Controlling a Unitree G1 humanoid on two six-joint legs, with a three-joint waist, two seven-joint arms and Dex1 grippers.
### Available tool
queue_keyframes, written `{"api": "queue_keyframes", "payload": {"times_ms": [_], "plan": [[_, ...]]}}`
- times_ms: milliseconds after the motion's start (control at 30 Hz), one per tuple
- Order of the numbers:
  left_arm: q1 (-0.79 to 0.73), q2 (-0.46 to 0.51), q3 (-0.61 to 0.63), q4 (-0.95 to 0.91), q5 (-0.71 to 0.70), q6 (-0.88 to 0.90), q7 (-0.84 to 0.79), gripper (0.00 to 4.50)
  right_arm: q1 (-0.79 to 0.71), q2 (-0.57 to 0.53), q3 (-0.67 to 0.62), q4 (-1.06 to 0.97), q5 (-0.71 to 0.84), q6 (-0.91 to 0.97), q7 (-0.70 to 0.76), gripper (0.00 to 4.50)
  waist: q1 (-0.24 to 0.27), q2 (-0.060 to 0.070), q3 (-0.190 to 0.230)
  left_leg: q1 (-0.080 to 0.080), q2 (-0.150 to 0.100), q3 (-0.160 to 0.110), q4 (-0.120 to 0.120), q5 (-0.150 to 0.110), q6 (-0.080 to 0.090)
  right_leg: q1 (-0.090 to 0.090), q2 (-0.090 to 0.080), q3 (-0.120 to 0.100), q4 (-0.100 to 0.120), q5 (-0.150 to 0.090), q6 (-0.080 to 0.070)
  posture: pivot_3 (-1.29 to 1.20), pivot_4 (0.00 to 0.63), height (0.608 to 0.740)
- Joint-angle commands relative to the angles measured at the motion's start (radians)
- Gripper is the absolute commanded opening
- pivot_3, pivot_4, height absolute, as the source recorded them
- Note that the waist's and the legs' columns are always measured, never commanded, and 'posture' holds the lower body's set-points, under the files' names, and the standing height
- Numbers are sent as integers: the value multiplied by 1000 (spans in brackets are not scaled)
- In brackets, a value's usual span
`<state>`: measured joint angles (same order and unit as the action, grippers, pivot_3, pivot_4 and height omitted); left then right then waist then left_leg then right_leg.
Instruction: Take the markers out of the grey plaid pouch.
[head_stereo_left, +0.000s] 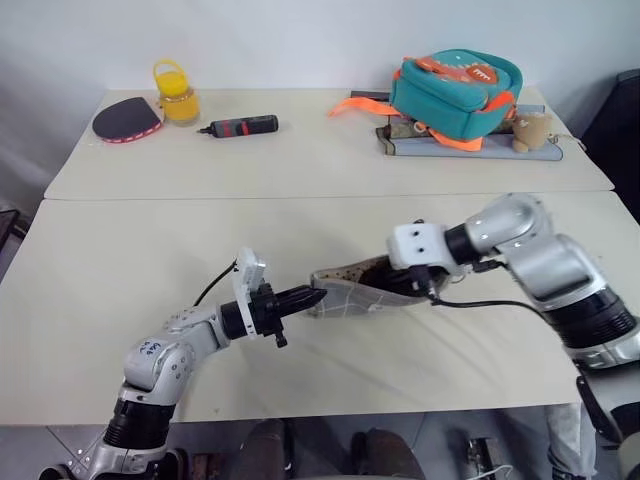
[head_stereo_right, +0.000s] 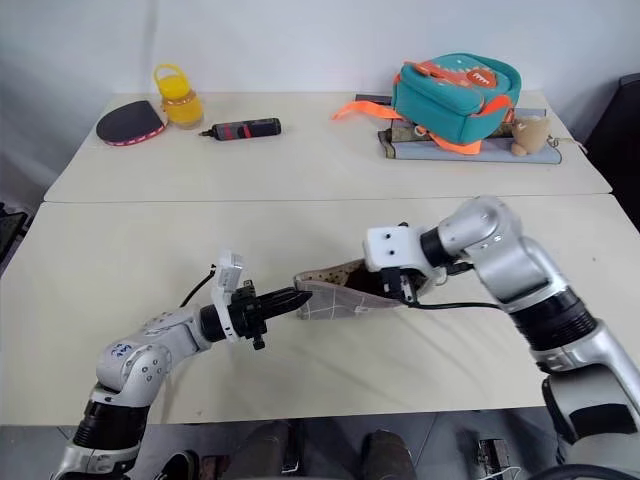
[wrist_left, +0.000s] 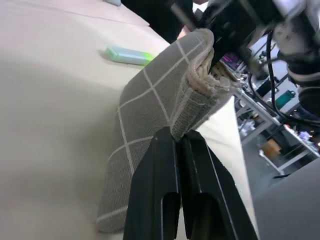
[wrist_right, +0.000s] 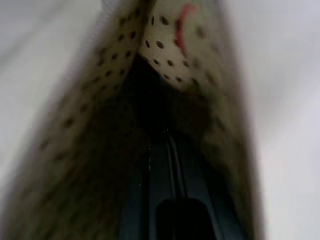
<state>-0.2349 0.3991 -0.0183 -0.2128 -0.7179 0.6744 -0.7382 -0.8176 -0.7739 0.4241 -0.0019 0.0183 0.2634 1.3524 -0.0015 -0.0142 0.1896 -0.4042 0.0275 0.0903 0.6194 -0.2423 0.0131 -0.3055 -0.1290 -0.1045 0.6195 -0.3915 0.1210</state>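
1. From the head you see the pouch (head_stereo_left: 365, 290) at centre frame on the near table (head_stereo_left: 120, 300), the left gripper (head_stereo_left: 312, 297) pinching its near corner and the right gripper (head_stereo_right: 392, 290) reaching into its open end.
2. Your left wrist view shows its fingers (wrist_left: 165, 190) pressed together on the grid fabric, plus a green object (wrist_left: 128, 55) lying beyond.
3. Your right wrist view shows speckled lining (wrist_right: 165, 55) around closed fingers (wrist_right: 165, 200), with a red streak (wrist_right: 184, 25); no marker can be made out.
4. The far table (head_stereo_left: 300, 150) carries a backpack (head_stereo_left: 455, 90), a paddle (head_stereo_left: 125, 120), a yellow jar (head_stereo_left: 177, 93) and a black-and-red tool (head_stereo_left: 242, 126).

No readable text, labels, brands, numbers or signs on anything in view
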Motion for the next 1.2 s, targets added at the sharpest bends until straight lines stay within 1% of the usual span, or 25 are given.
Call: {"api": "queue_keyframes", "payload": {"times_ms": [33, 200, 300, 400, 700, 800, 1000, 1133, 1200], "plan": [[6, -15, 20, 25, 13, -27, 5, 0, -10, 26, -16, 11, -21, -35, -26, 56, 0, 0, 0, 0, 0, 0, 0, 0, 0, 0, 0, 0, 0, 0, 0, 0, 150, 740], [5, -21, 34, 43, 5, -28, -2, 0, -24, 79, -16, 60, -45, -77, -54, 56, -2, 0, 0, 0, 0, 0, 0, 0, 0, 0, 0, 0, 1, 0, 0, 0, 150, 740], [8, -22, 39, 54, 10, -31, -5, 0, -17, 85, -9, 52, -35, -30, -19, 653, -2, 0, 0, 1, 0, 0, 0, 0, 0, 0, 0, 0, 1, 0, 0, 0, 150, 740], [9, -20, 42, 63, 14, -35, -8, 0, -5, 79, 1, 45, -57, -27, -11, 1644, -3, 0, 0, 1, 0, -1, 0, 0, 0, 0, 0, 0, 1, 0, 0, 0, 150, 740], [24, -20, 42, 62, 15, -38, -14, 0, 30, 115, 39, 96, -123, -94, -47, 1644, -5, 0, 0, 1, 1, 0, 0, 0, 0, 0, 0, 0, 2, 0, 0, 0, 150, 740], [24, -22, 39, 48, 16, -34, -12, 0, 35, 149, 43, 133, -138, -107, -78, 1644, -8, 0, 0, 1, 1, 0, 0, 0, 0, 0, 0, 0, 2, 0, 0, 0, 150, 740], [28, -22, 33, 37, 21, -34, -13, 0, 55, 164, 73, 176, -184, -138, -81, 1644, -11, -1, 0, 1, 1, 0, 0, 0, 0, 0, 0, 0, 2, 0, 0, 0, 150, 740], [36, -20, 27, 31, 30, -37, -13, 0, 80, 167, 80, 174, -184, -141, -63, 1644, -12, -3, -2, 2, 1, 0, 0, 0, 0, 1, 0, 0, 3, 0, 0, 0, 150, 740], [38, -20, 27, 30, 30, -37, -13, 0, 89, 171, 78, 166, -180, -137, -62, 1247, -12, -4, -3, 2, 1, -1, 0, 0, 0, 1, 0, 0, 3, 0, 0, 0, 150, 740]]}}
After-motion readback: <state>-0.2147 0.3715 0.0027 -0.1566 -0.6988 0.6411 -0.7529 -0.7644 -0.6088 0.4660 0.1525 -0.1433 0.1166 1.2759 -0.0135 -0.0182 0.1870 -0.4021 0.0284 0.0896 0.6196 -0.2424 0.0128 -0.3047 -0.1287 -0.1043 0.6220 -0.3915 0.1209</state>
